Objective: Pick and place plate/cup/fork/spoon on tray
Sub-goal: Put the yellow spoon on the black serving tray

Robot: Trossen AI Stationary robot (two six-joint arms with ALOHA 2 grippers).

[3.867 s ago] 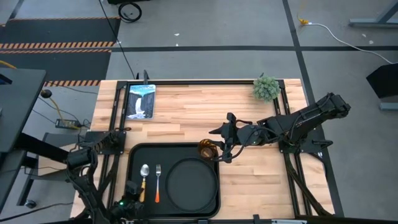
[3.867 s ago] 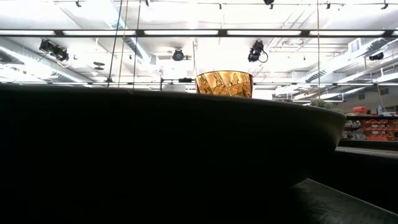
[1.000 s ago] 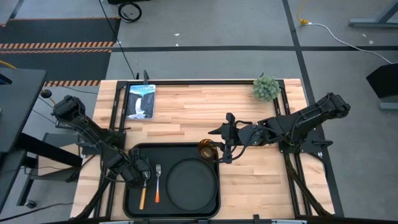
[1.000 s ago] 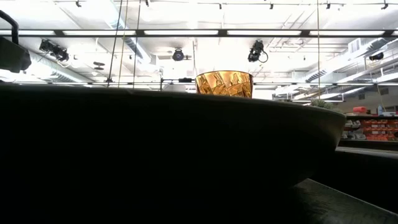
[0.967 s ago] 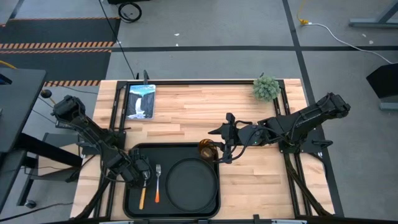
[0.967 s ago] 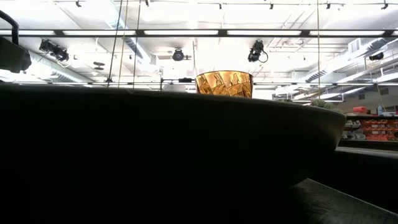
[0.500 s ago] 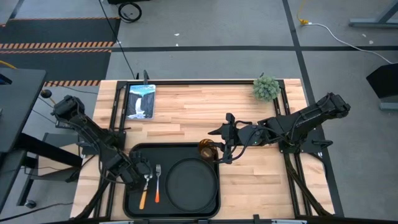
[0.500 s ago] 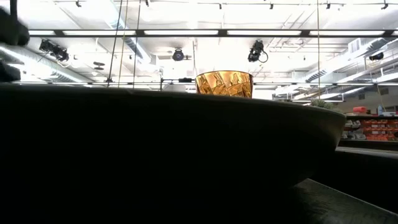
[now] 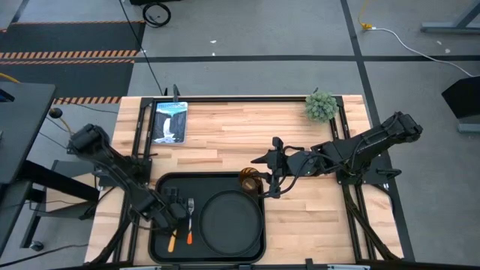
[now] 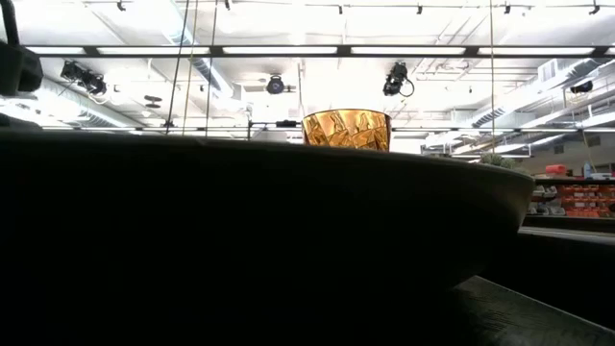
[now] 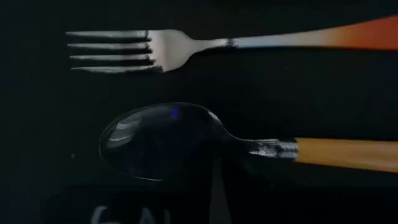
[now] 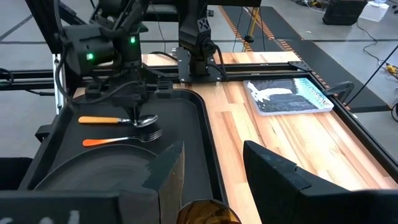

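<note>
The black tray [image 9: 161, 184] lies at the table's near left. On it are the round black plate [image 9: 231, 220], the fork [image 9: 190, 221] and the spoon [image 9: 171, 241], side by side, handles toward the near edge. My left gripper [image 9: 171, 211] hangs just above the spoon's bowl [image 11: 158, 140]; whether it touches the bowl does not show. The amber cup [image 9: 250, 181] stands upright at the tray's far right corner. My right gripper [image 9: 262, 182] is open, level, with a finger on either side of the cup [image 12: 208, 213]; I see no touch.
A picture book [image 9: 170, 121] lies at the far left and a small green plant [image 9: 321, 106] at the far right. Bare wood [image 9: 315, 217] lies to the right of the tray. In the low view the plate's rim fills the front, with the cup [image 10: 346, 128] behind it.
My left gripper has drifted a little toward the near edge above the spoon. The right arm, the cup, the fork and the plate have kept still.
</note>
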